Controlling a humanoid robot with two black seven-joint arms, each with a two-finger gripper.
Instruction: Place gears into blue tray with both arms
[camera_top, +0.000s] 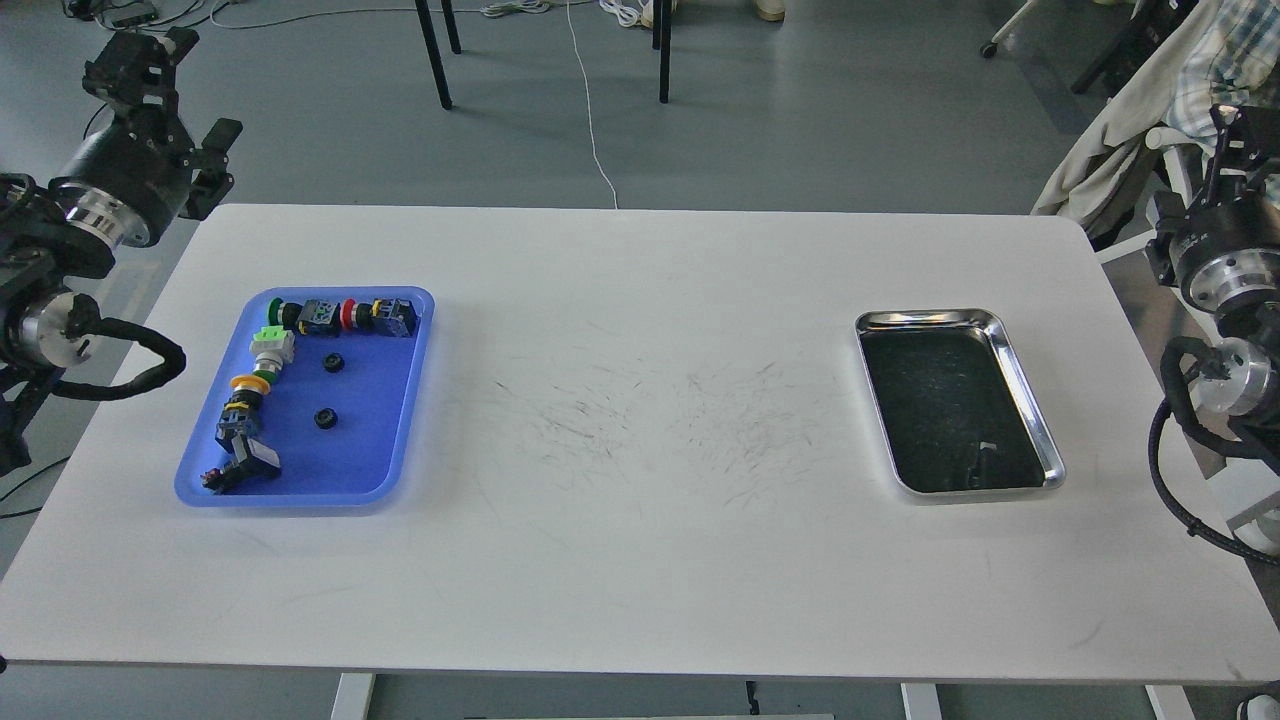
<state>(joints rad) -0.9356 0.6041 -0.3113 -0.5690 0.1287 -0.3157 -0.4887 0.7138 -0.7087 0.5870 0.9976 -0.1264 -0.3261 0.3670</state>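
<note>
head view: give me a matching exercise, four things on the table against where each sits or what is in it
Things:
1. two tiny black toothed gears
2. rectangular blue plastic tray
3. shiny steel tray with black lining
4. row of colourful push-button switches

Places or states:
A. table's right side, holding nothing
B. along the blue tray's far edge
C. table's left side
D. on the blue tray's open floor

Pairs: 1-D, 2-C, 3-A, 4-B

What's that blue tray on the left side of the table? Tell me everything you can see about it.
The blue tray is a rectangular, plastic-looking dish with rounded corners and a low raised rim, lying flat on the white table near its left edge. Colourful push-button switches line its far and left sides. Two small black gears lie apart on its open floor, the second one nearer the camera. Neither robot hand touches it.
</note>
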